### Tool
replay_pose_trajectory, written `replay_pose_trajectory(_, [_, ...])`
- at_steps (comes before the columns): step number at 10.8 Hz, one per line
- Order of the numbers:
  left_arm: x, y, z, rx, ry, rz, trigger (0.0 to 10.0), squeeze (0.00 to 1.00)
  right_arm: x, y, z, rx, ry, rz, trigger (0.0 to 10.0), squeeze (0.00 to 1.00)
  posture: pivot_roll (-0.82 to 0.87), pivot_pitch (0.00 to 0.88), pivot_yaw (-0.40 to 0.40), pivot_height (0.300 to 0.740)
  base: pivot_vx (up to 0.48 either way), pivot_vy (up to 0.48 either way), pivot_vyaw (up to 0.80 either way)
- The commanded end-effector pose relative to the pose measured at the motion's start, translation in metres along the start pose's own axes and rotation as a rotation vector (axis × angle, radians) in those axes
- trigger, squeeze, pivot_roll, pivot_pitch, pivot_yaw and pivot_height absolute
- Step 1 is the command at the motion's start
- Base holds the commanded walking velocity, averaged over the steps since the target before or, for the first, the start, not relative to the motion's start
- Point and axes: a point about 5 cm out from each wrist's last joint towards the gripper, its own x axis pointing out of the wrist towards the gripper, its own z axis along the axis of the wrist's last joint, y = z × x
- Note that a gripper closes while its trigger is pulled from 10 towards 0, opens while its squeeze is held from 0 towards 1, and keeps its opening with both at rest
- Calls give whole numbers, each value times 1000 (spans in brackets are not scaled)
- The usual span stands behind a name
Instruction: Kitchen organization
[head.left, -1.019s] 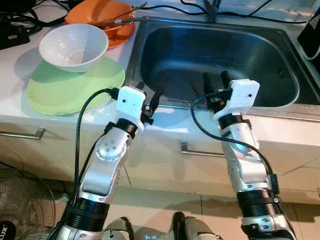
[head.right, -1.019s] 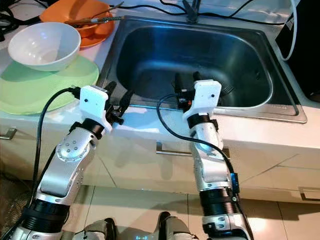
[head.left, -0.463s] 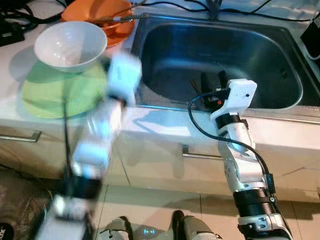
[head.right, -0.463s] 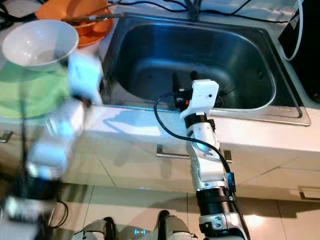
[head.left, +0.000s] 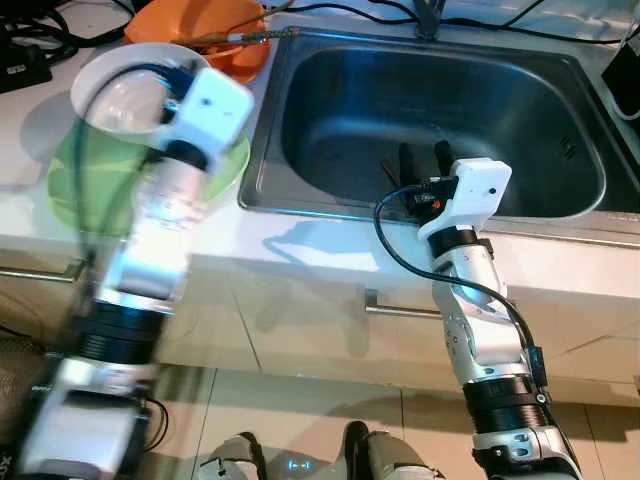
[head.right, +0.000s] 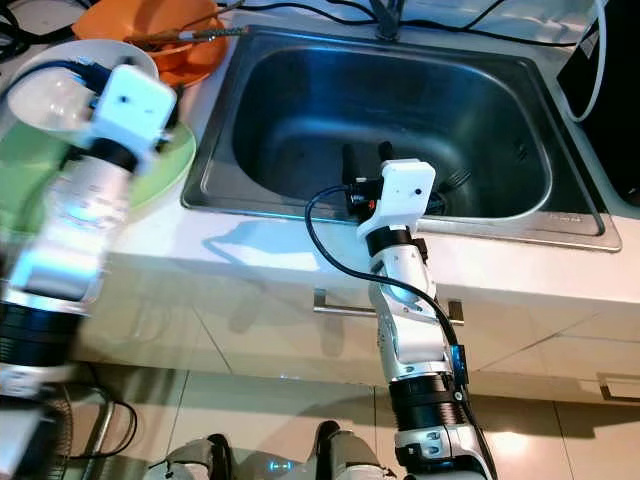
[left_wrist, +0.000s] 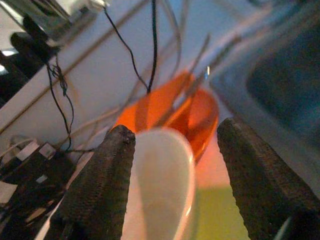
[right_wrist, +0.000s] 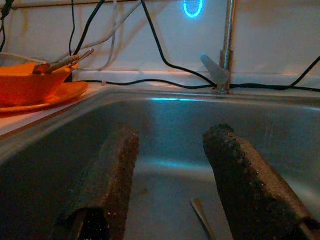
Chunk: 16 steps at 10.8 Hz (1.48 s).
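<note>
1. The table (head.left: 330, 245), a pale kitchen counter, is seen from above, with a drawer handle below its front edge and dark cables lying along the back.
2. The steel sink (head.left: 560, 215) is set into the table's right part; a small utensil (right_wrist: 202, 216) lies on its floor, its kind too dim to tell.
3. The green plate (head.left: 70, 180) rests on the table to the left of the sink, and the white bowl (head.left: 120, 95) sits on the plate's far part.
4. The orange dish (head.left: 185, 20) stands behind the bowl, just beside the sink's far left corner, with metal utensils (head.left: 250, 36) laid across it.
5. The left gripper (left_wrist: 175, 165) is blurred above the plate; its jaws are spread wide and hold nothing, and the bowl lies straight ahead between them, with its near rim just short of the fingertips.
6. The right gripper (head.left: 427, 160) hangs over the sink's front edge, jaws apart and empty, well away from the bowl.
7. The left arm is judged the nearer one for the bowl, so the coming move would turn on carrying the jaws down and back to straddle the near rim.
</note>
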Motion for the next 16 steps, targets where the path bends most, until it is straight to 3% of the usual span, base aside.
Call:
replay_pose_trajectory(1, [0,1,3,42,14,-44,10000,1000,-4,1,-10,4,44,-3,10000,0,88,170,-29,740,0,0,0])
replay_pose_trajectory(2, [-1,7,6,71,31,-49,10000,1000,-4,3,-10,8,43,1,10000,0,90,168,-31,740,0,0,0])
replay_pose_trajectory(3, [-1,8,5,98,68,-80,10000,749,-3,4,-11,10,44,6,10000,0,94,167,-32,740,0,0,0])
replay_pose_trajectory(4, [-3,7,4,115,108,-112,10000,0,-3,4,-11,10,44,8,10000,0,92,170,-32,740,0,0,0])
replay_pose_trajectory(7, [-11,10,2,210,197,-172,10000,0,-3,4,-11,10,47,6,10000,0,95,179,-34,740,0,0,0])
replay_pose_trajectory(9, [-13,14,-6,303,269,-142,10000,0,-3,6,-12,16,51,13,10000,0,98,178,-37,740,0,0,0])
replay_pose_trajectory(13, [-18,7,-26,381,374,-184,9882,0,-4,6,-12,14,53,15,10000,0,93,178,-40,740,0,0,0])
replay_pose_trajectory(14, [-18,8,-27,382,376,-180,0,0,-3,6,-12,14,53,16,10000,0,93,180,-40,740,0,0,0])
replay_pose_trajectory(16, [-18,7,-26,383,374,-176,0,0,-3,6,-12,14,53,16,10000,0,92,180,-40,740,0,0,0])
